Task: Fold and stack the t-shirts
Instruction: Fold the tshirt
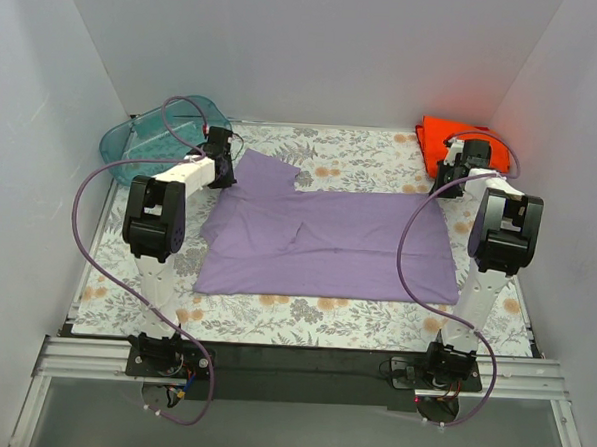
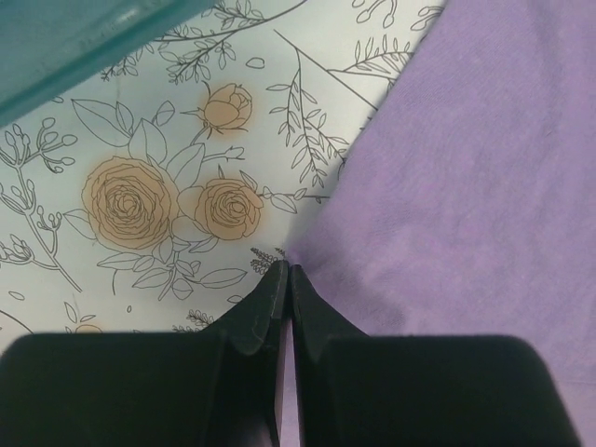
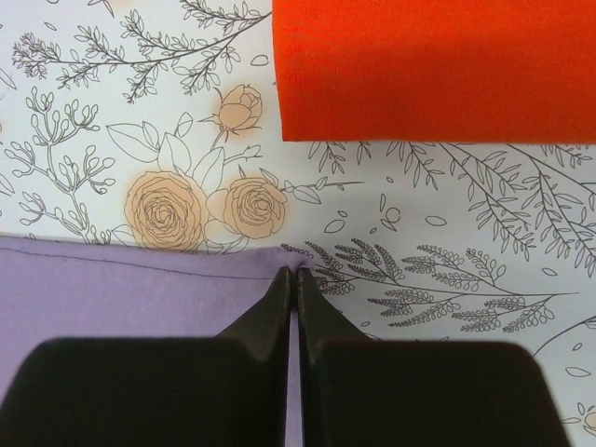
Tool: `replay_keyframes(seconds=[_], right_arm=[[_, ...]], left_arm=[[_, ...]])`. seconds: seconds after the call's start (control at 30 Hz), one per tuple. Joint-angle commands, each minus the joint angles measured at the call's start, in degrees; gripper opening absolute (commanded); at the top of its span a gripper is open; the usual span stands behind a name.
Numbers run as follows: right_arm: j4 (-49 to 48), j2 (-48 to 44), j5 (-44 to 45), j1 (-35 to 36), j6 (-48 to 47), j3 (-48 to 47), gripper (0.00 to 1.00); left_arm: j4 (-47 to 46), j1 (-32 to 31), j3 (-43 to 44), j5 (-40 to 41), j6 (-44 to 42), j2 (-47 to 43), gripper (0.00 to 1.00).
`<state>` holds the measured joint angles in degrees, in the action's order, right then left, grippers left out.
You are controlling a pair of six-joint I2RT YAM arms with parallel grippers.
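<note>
Currently: fold of the lavender t-shirt [image 1: 327, 250] in hand; second shirt not yet stacked.

Left gripper [image 2: 287, 270]: jaws pressed together at the shirt's far-left edge, and a sliver of purple between the fingers suggests a pinch on the cloth. Teal tub [image 1: 143, 140] just beside it.

Right gripper [image 3: 295, 273]: jaws likewise closed on the stitched hem at the far-right corner.

Lavender shirt lies mid-table on the floral tablecloth [image 1: 362, 157], mostly flat. One sleeve juts toward the far-left and a soft crease runs near the middle.

Orange-red t-shirt [image 3: 428, 65] sits as a compact, straight-edged bundle in the far-right corner, near the right gripper but apart from the lavender hem.

Judgement: next move calls for both arms lifting together and carrying the far edge toward the near edge, evenly, or the thin cloth will skew or slip.
</note>
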<state>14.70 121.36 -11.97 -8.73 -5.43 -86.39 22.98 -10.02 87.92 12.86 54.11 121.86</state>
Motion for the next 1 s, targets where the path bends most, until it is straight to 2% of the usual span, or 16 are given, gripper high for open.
replay_keyframes(seconds=[0.0,0.23,0.97], right_arm=[[0.77,-1.30,0.19,-0.58,1.04,-2.56,0.01],[0.94,-5.78,-0.95,-1.29,2.61,-1.06,0.01],[1.03,-18.61,-1.57,-3.13,7.10,10.97,0.01]], left_arm=[[0.31,0.53,2.78,0.15,-0.93,-3.21,0.00],[0.13,0.70,2.52,-0.47,-0.93,-6.63,0.00],[-1.36,0.79,-7.41,1.20,0.74,-16.48,0.00]])
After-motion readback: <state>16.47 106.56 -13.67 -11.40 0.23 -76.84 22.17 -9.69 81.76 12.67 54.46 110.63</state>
